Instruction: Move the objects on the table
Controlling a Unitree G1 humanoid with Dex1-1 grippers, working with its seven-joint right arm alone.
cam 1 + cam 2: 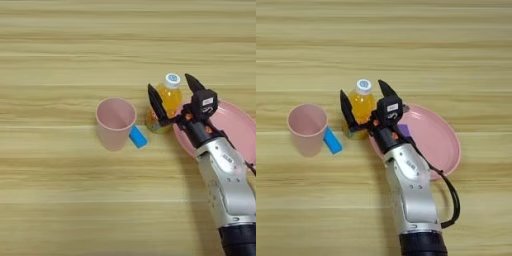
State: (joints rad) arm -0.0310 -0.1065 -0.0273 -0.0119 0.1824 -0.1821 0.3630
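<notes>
The small orange-drink bottle (169, 99) with a white cap stands upright on the table (60, 60), just left of the wide pink plate (438, 142). My right gripper (175, 95) is open and straddles the bottle. Its left finger (347, 111) lies against the bottle's left side, and the right finger (387, 91) stands clear of the cap. A sliver of the purple block (403, 131) shows on the plate, mostly hidden behind the gripper's wrist.
A pink cup (115, 122) stands upright left of the bottle, with a small blue block (138, 136) lying against its right side. The silver forearm (411, 195) comes up from the bottom edge and crosses the plate's left rim.
</notes>
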